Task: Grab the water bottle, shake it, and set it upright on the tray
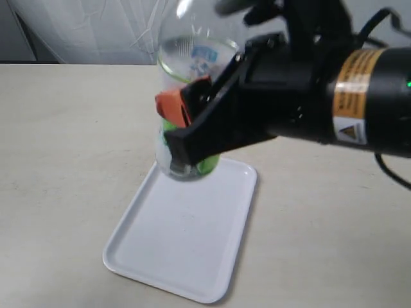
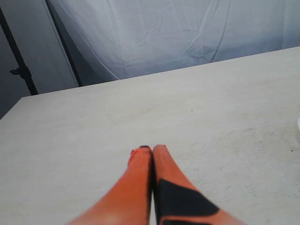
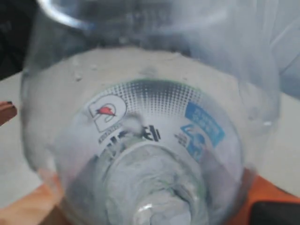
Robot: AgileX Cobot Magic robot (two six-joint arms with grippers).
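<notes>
My right gripper (image 1: 176,125) is shut on the water bottle (image 1: 192,58), with orange-padded fingers on either side of its labelled body. The bottle is clear and blurred, roughly upright with a slight tilt, over the far end of the white tray (image 1: 186,256). Its lower end hangs at about the tray's far rim; I cannot tell whether it touches. In the right wrist view the bottle (image 3: 150,117) fills the frame between the orange fingers (image 3: 28,206), and its blue and red label print shows through the plastic. My left gripper (image 2: 151,149) is shut on nothing above bare table.
The beige table (image 1: 58,141) spreads around the tray. A white draped cloth (image 1: 83,29) hangs behind the far edge. The black right arm (image 1: 359,96) reaches in from the right above the table.
</notes>
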